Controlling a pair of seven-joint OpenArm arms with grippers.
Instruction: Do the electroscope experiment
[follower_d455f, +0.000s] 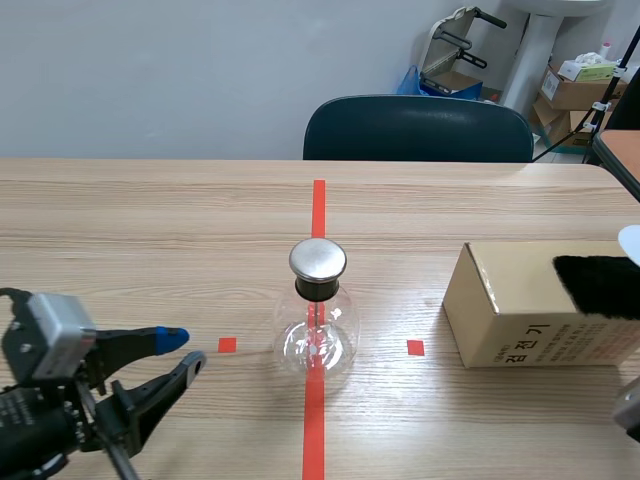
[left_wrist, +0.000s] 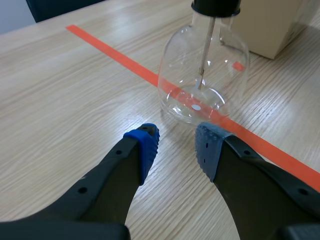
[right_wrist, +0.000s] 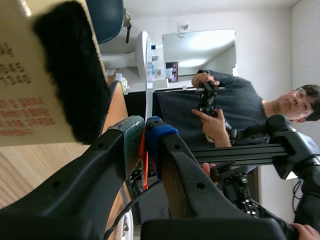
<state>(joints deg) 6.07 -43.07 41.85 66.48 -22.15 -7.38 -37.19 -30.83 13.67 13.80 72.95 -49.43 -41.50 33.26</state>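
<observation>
Little of the experiment looks done: the clear round glass electroscope flask (follower_d455f: 317, 335) with its silver metal cap (follower_d455f: 318, 258) stands on the orange tape line at mid-table, and the left gripper (left_wrist: 177, 145) sits just short of it, partly open and empty. The right gripper (right_wrist: 144, 137), pads nearly together, appears to pinch a thin white plate (right_wrist: 146, 75) beside the black fur strip (follower_d455f: 598, 285) on the tan cardboard box (follower_d455f: 520, 320). Rubbing the plate and bringing it to the cap seem still to come.

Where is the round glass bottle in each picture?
Scene view: the glass bottle stands in the middle, on the red tape line.
Left wrist view: glass bottle just ahead of the open left gripper.
Right wrist view: not in it.
Shared landmark: the cardboard box.
</observation>
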